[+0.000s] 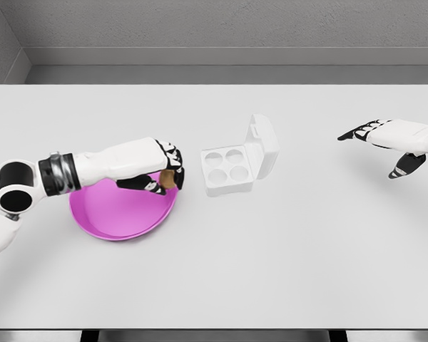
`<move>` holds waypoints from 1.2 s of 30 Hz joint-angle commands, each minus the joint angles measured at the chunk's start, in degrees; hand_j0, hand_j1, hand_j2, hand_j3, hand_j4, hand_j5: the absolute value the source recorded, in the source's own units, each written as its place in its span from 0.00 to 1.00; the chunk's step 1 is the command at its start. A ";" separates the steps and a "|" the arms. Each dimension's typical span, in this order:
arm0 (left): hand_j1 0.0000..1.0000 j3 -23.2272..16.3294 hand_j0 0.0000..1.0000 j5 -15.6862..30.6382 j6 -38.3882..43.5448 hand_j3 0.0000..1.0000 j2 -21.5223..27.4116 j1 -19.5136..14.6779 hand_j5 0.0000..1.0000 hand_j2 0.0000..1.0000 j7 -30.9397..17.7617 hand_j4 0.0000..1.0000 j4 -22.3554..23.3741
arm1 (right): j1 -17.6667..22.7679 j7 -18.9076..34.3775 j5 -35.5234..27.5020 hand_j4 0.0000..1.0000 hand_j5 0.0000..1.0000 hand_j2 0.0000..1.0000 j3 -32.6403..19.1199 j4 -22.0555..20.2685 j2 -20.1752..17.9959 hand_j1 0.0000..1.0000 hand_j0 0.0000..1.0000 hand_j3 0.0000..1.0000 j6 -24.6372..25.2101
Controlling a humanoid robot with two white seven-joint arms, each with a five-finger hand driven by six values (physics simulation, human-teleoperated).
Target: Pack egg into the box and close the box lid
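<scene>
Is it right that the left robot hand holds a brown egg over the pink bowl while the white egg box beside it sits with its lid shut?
Not quite. The head view shows the egg box with its lid open, four empty cups showing. The rest holds: the left robot hand grips the brown egg over the pink bowl.

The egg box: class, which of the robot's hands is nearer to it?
Left. The left hand, gripping a brown egg over the pink bowl, sits just left of the egg box. The right hand hovers open, far to its right.
</scene>
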 commanded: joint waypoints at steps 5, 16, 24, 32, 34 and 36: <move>0.37 0.02 0.37 0.34 0.16 0.37 -0.66 -0.09 0.37 0.37 -0.08 0.37 -0.02 | 0.00 -0.02 -0.17 1.00 1.00 1.00 -0.02 -0.01 0.01 1.00 1.00 1.00 0.10; 0.37 -0.06 0.37 0.17 0.16 0.37 -1.89 -1.05 0.37 0.37 -0.96 0.37 0.16 | 0.00 -0.02 -0.17 1.00 1.00 1.00 -0.02 0.26 -0.07 1.00 1.00 1.00 0.10; 0.37 0.02 0.37 0.17 0.16 0.37 -2.94 -1.23 0.37 0.37 -1.58 0.37 0.34 | 0.00 -0.02 -0.17 1.00 1.00 1.00 -0.02 0.26 -0.07 1.00 1.00 1.00 0.10; 0.37 -0.06 0.37 0.08 0.16 0.37 -3.47 -1.49 0.37 0.37 -1.66 0.37 0.34 | 0.00 -0.02 -0.17 1.00 1.00 1.00 -0.02 0.34 -0.07 1.00 1.00 1.00 0.10; 0.37 -0.06 0.37 -0.36 0.16 0.37 -3.91 -1.67 0.37 0.37 -1.66 0.37 0.34 | 0.00 -0.02 -0.17 1.00 1.00 1.00 -0.02 0.34 -0.07 1.00 1.00 1.00 0.10; 0.37 0.02 0.37 -0.71 0.16 0.37 -4.09 -1.67 0.37 0.37 -1.66 0.37 0.34 | 0.00 -0.02 -0.17 1.00 1.00 1.00 -0.02 0.34 -0.07 1.00 1.00 1.00 0.10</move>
